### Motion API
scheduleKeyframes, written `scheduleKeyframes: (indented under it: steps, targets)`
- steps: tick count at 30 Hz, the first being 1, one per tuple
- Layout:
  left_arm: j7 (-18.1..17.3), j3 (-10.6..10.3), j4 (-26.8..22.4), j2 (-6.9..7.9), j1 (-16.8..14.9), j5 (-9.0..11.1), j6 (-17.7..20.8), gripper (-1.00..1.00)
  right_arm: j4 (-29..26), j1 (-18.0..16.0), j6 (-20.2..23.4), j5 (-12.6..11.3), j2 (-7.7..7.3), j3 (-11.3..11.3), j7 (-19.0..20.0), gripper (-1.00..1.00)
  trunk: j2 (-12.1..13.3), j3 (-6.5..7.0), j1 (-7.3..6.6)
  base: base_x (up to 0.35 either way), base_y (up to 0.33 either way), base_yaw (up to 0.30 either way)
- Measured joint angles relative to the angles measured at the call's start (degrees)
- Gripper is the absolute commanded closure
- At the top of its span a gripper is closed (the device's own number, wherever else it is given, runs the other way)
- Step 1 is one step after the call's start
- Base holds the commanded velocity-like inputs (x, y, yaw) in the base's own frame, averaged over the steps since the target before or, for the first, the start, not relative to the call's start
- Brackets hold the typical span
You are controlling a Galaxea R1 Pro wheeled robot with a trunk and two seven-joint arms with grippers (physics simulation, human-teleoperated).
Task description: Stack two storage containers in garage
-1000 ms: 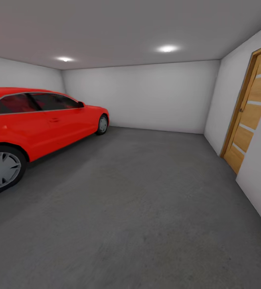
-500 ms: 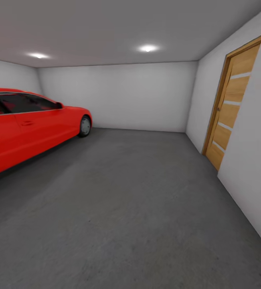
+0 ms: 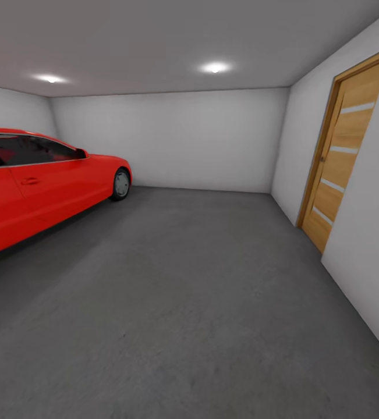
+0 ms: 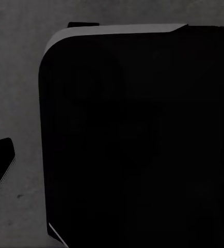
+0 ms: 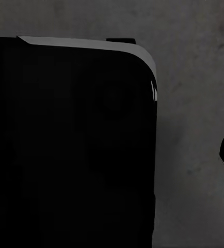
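Observation:
I am in the garage, looking across its dark grey concrete floor [image 3: 189, 302] toward the white back wall [image 3: 172, 139]. The two storage containers are out of view, and so is the living room. In the left wrist view a large black rounded body of the robot [image 4: 138, 139] hangs over the concrete floor [image 4: 14, 77]. The right wrist view has the same black body [image 5: 65, 144] above grey floor [image 5: 194, 103]. I cannot make out any fingers against that dark mass.
A red car [image 3: 43, 180] stands along the left side. A wooden plank door [image 3: 343, 157] is set in the white right wall [image 3: 369, 273]. Open concrete stretches between car and wall up to the back wall.
The whole head picture has shifted: the car has slid toward the left edge and its rear wheel has left the frame. The camera has turned right and moved forward.

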Motion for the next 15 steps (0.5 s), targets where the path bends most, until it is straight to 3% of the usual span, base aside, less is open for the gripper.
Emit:
scheduleKeyframes:
  steps: [15]
  targets:
    - [0.07,0.0,0.0,0.0,0.0,0.05,0.0,-1.0,0.0,0.0,-0.11,-0.07,0.09,-0.06,0.0,-1.0,0.0,0.0,0.0,0.322,0.0,0.0]
